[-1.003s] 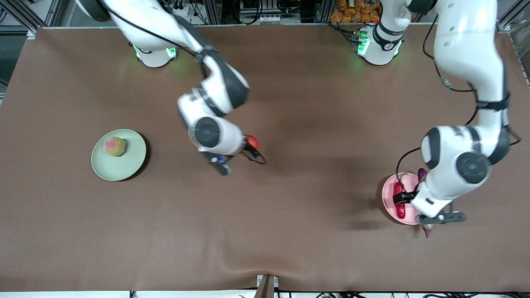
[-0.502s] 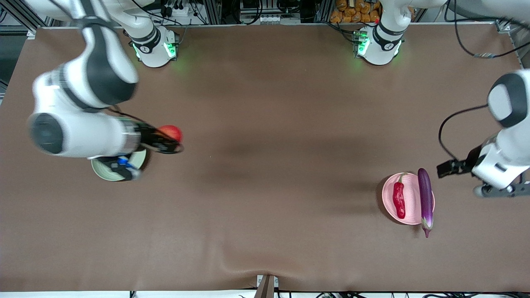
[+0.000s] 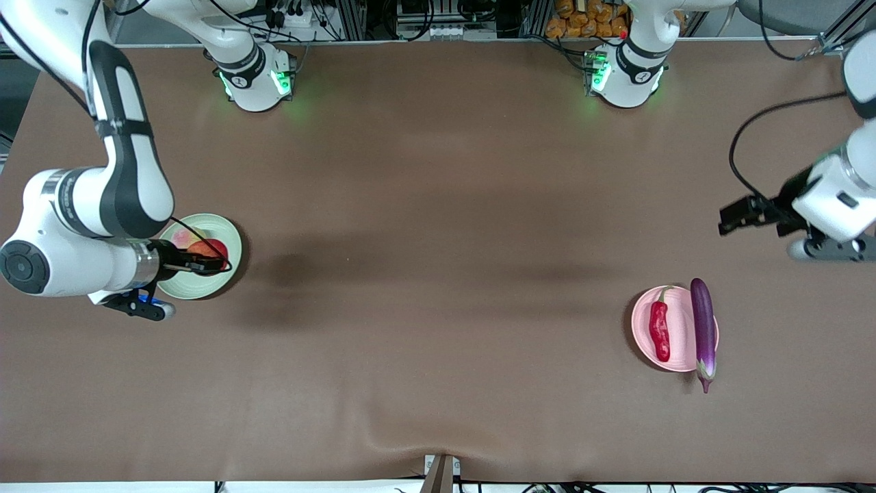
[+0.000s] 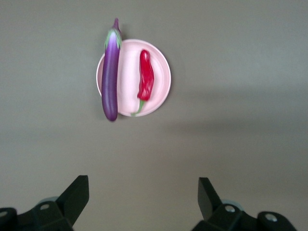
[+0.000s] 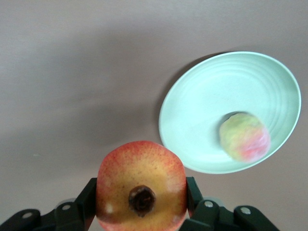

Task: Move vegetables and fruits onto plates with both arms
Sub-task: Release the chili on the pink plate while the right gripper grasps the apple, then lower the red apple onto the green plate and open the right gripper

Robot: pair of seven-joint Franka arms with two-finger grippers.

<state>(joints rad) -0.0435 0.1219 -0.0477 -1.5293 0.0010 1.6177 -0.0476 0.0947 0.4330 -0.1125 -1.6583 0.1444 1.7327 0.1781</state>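
Nearest the front camera, toward the left arm's end of the counter [image 3: 438,356], sits the pink plate [image 3: 677,316]. The red chili pepper [image 3: 660,331] lies on it. The purple eggplant [image 3: 703,327] lies just beside the chili along the plate's edge, its stem end overhanging the rim onto the counter.

The left end effector [image 3: 736,218] hangs over bare counter close to that plate, fingers [image 4: 77,195] spread wide with nothing between them.

Toward the right arm's end, the green plate [image 3: 229,270] holds the peach [image 3: 179,237]. The right end effector [image 3: 198,263] is over this plate, clamped on the pomegranate [image 3: 209,250], dark crown facing the wrist camera. The pomegranate appears clear of the plate surface, though the front view does not settle this.
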